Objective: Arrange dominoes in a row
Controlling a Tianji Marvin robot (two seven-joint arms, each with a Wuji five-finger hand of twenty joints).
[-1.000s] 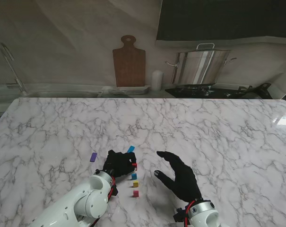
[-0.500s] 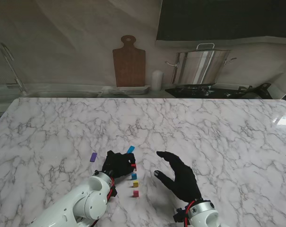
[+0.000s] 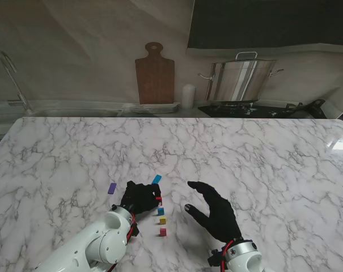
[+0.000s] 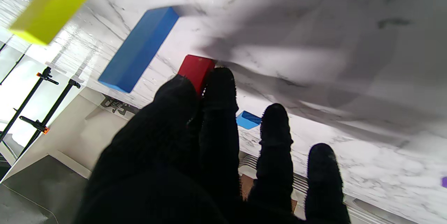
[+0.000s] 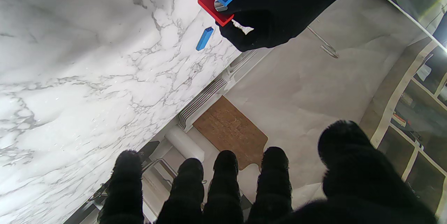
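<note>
Three small blocks stand in a line in the lower middle of the stand's view: a pink domino nearest to me, then a yellow domino, then a blue domino. The left hand sits just left of the far end of that line. Its thumb and first finger pinch a red domino, and the other fingers stick out loose. The red piece is at the fingertips, right at the next free spot past the blue one, so it looks like the row is growing away from me. I think the piece is close to the table, but I cannot tell if it touches.

The red domino is a flat little brick with smooth, shiny faces. Its long side seems to lie about the same way as the blue one beside it.

Two more pieces lie flat and apart: a light blue domino just past the left hand, and a purple domino farther left. The left hand is nearer to both.

The right hand hangs over the table to the right of the row, fingers spread, holding nothing.
</note>
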